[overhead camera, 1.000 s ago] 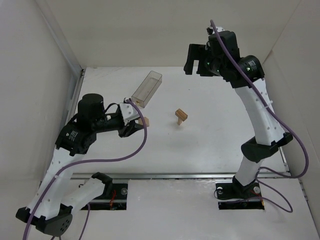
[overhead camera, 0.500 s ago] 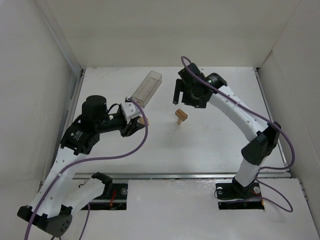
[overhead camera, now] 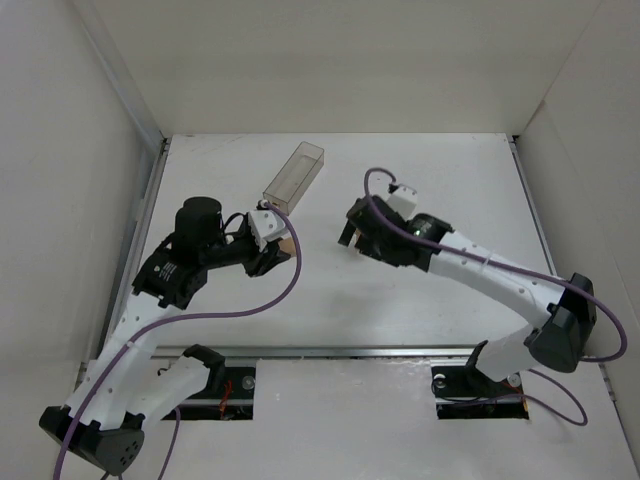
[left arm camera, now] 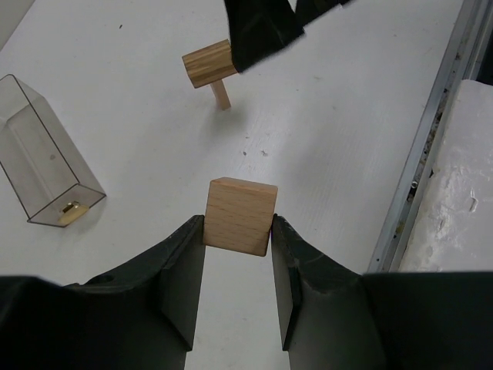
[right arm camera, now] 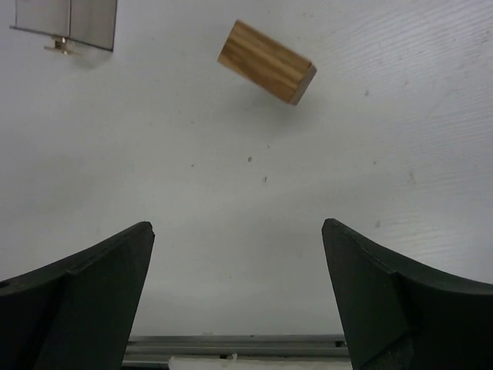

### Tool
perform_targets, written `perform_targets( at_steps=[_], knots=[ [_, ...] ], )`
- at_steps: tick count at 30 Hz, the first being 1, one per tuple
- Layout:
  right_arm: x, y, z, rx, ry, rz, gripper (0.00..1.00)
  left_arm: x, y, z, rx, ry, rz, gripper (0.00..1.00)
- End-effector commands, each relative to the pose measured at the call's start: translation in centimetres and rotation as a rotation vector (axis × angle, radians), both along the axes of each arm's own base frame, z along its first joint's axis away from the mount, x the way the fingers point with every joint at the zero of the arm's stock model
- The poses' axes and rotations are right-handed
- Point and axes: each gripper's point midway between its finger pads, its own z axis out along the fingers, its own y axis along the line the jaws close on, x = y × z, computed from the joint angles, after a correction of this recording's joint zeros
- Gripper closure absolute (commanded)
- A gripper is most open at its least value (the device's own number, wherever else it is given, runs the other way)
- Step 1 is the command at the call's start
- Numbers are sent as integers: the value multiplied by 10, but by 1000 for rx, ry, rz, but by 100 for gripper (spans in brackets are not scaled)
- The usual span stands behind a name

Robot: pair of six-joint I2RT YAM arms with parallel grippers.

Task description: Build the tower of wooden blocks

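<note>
The wood block tower [left arm camera: 209, 65] is a tan block lying on a thin upright stick [left arm camera: 222, 96], near the table's middle. It also shows in the right wrist view [right arm camera: 266, 62]. In the top view my right gripper hides it. My right gripper [overhead camera: 349, 233] is open and empty [right arm camera: 237, 227], well above the table near the tower; its dark fingers [left arm camera: 262, 31] seem to overlap the block's right end. My left gripper [overhead camera: 277, 251] is shut on a light-tan wooden block [left arm camera: 240, 216] and holds it above the table, left of the tower.
A clear plastic box [overhead camera: 294, 178] lies at the back left of the tower, with a small brass piece at its near end [left arm camera: 71, 210]. A metal rail [overhead camera: 330, 351] runs along the table's near edge. White walls close in both sides.
My right arm has swung down from high at the back to near the tower, gripper open. My left gripper has edged slightly with its block still held.
</note>
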Motion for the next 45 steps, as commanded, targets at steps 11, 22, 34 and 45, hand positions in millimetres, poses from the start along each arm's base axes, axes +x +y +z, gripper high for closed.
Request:
perform_targets(
  at_steps=[11,22,34,45],
  knots=[
    [-15,14,-8,125,-378,-1,14,11,6,12,-85,-68,113,90],
    [-20,16,-54,-59,-396,0,31,21,13,3,-63,-62,185,89],
    [-12,28,-87,-147,-409,-14,20,27,7,-1,-135,-38,216,89],
    [-26,53,-55,-100,-163,70,0,29,18,-11,-144,-23,300,89]
  ],
)
